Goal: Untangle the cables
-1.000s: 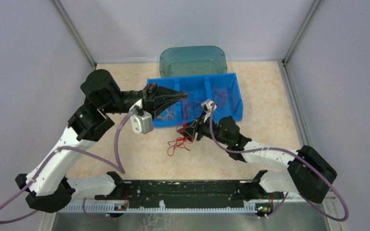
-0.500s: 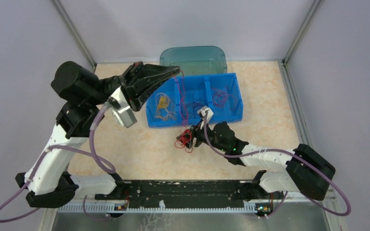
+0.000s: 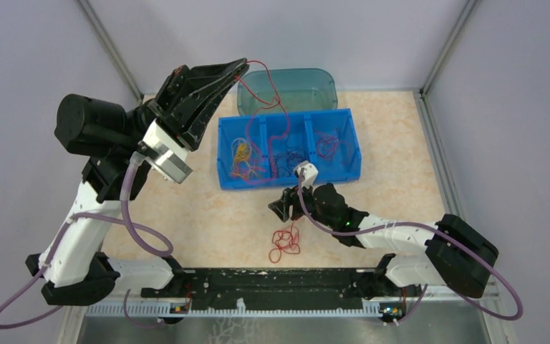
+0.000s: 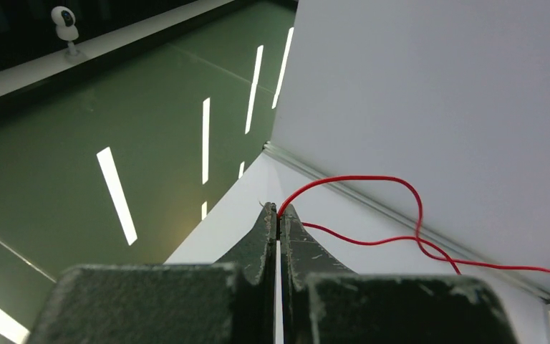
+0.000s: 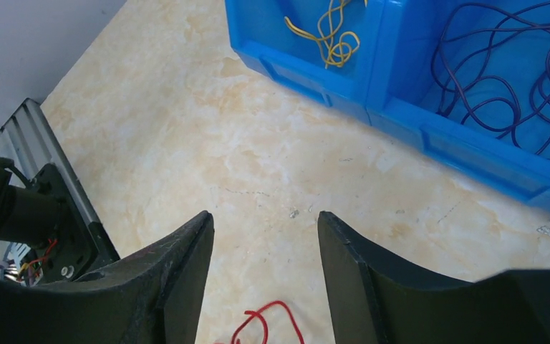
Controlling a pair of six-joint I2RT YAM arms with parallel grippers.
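Top external view has the left gripper (image 3: 240, 66) held high behind the left rear corner of the blue bin (image 3: 291, 180), its fingers pressed together on a red cable (image 3: 275, 95). That cable arcs away from the fingertips and hangs down toward the bin's middle compartment; where it ends among the other strands I cannot tell. From the left wrist, the two black fingers (image 4: 263, 233) meet with no gap and the red cable (image 4: 372, 179) comes out from between their tips, looping off to the right.

Inside the bin, yellow-orange cables (image 3: 242, 155) lie in the left compartment, dark purple cables (image 3: 287, 158) in the middle one and more red strands (image 3: 326, 143) in the right one. A loose red clump (image 3: 285, 242) lies on the table (image 3: 208, 215) in front of the bin, well apart from it.

The right gripper (image 3: 279, 208) hovers low over the table just in front of the bin, between it and the red clump. Its fingers (image 5: 202, 229) are spread and hold nothing, with bare tabletop between them

A teal tub (image 3: 287, 87) stands directly behind the bin
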